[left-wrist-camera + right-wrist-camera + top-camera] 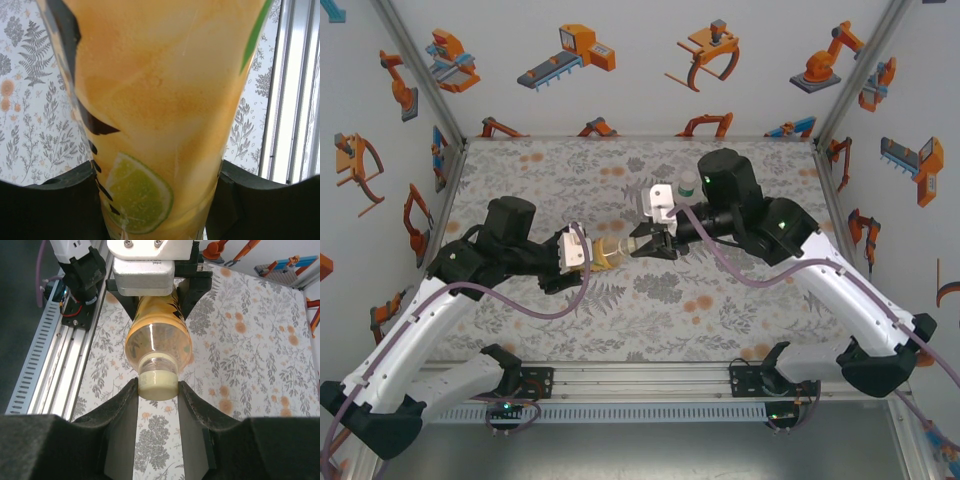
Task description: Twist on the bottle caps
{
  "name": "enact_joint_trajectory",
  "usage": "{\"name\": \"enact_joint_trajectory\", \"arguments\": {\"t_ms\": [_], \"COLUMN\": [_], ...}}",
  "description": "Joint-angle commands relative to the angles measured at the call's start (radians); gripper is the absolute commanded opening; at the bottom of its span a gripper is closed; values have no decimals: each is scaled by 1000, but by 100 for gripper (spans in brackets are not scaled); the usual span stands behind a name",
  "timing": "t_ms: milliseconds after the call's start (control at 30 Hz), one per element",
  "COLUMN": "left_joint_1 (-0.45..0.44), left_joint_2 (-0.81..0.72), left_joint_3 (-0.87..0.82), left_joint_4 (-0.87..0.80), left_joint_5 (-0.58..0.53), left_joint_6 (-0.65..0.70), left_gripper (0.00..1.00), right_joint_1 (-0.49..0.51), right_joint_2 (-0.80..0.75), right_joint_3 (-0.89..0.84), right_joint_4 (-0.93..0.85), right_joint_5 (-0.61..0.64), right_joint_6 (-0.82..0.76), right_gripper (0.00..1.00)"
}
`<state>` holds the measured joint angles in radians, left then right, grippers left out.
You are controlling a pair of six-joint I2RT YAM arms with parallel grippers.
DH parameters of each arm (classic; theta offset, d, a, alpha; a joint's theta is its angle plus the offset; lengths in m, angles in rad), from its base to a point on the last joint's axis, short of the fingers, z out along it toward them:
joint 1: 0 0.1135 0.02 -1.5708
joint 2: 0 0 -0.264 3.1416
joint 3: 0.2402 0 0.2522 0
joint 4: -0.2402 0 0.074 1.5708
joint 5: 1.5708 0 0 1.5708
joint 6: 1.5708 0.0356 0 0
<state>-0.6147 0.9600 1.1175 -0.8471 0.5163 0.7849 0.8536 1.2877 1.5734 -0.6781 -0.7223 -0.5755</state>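
At the centre of the top view, the 2 arms meet over the floral table [740,310]. The left gripper [582,250] is clamped around the body of the yellow-orange juice bottle [608,252], which is tilted with its neck pointing up and towards the right of the frame. The right gripper [157,390] pinches the pale yellow cap [157,385], which sits on the bottle's neck at mid-frame in the right wrist view. A second small bottle [688,186] stands just above the right arm.

The main risk looks like cross-threading. If the cap sits even slightly tilted on the neck, turning would jam it askew rather than seat it. A second risk is the grip on the body: the left wrist view shows a glossy, tapering label between the fingers [50,210], so twisting force could spin the bottle in the clamp or let it creep out lengthwise. The cap is shallow, so the right fingers may slide off its rim mid-turn.
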Motion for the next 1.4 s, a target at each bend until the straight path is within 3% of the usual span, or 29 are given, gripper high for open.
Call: {"name": "enact_joint_trajectory", "arguments": {"t_ms": [0, 267, 667, 1367], "left_joint_1": [-9, -13, -14, -14], "left_joint_2": [7, 8, 26, 7], "left_joint_3": [37, 37, 39, 26], "left_joint_4": [-3, -15, -35, -34], "left_joint_5": [27, 29, 69, 46], "left_joint_6": [19, 14, 14, 27], "left_gripper": [3, 3, 0, 0], "right_joint_1": [29, 83, 181, 217], "right_joint_2": [22, 61, 77, 31], "right_joint_3": [50, 123, 156, 136], "right_joint_4": [-71, -208, -250, -232], "right_joint_5": [33, 193, 396, 465], "right_joint_6": [-53, -136, -202, -199], "right_gripper": [0, 0, 0, 0]}}
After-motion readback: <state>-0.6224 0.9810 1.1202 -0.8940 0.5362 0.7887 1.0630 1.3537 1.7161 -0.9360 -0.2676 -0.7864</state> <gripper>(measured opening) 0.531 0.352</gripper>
